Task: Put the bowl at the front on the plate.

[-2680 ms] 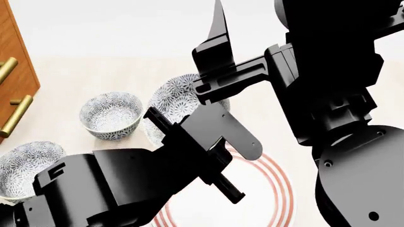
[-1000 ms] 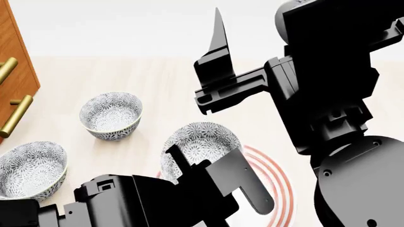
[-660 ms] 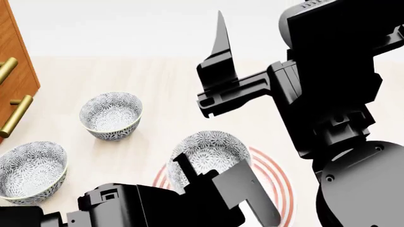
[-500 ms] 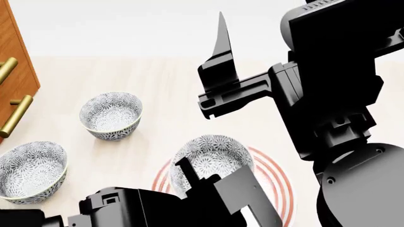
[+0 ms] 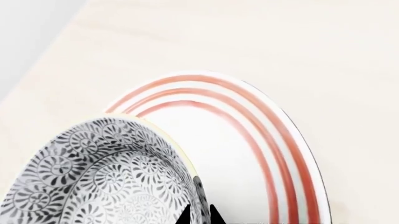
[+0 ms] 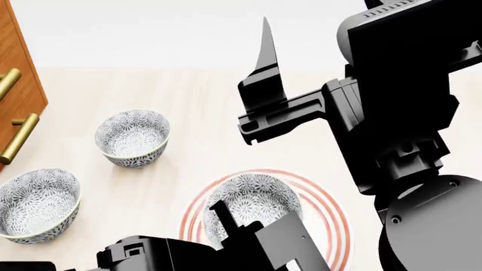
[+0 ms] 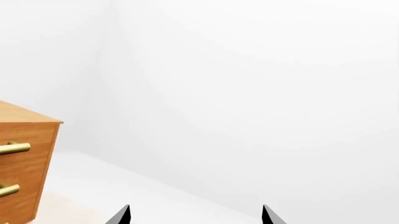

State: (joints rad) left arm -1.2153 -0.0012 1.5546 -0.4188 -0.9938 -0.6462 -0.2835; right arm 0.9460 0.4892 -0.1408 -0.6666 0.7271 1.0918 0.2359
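Observation:
The bowl, white with a dense grey-blue floral pattern, is over the plate, a wide white plate with thin red rings. My left gripper is shut on the bowl's rim, one finger inside the wall and one outside. In the left wrist view the bowl covers one side of the plate; whether it rests on the plate is not clear. My right gripper is open and empty, raised high and facing the back wall, with one fingertip pointing up in the head view.
Two more patterned bowls stand on the pale wooden table, one at the left middle and one at the left edge. A wooden cabinet with brass handles stands at the far left. The right arm's black bulk fills the right side.
My left gripper has carried the bowl from the back of the table toward me, over the plate and lower. The right arm has drifted slightly right.

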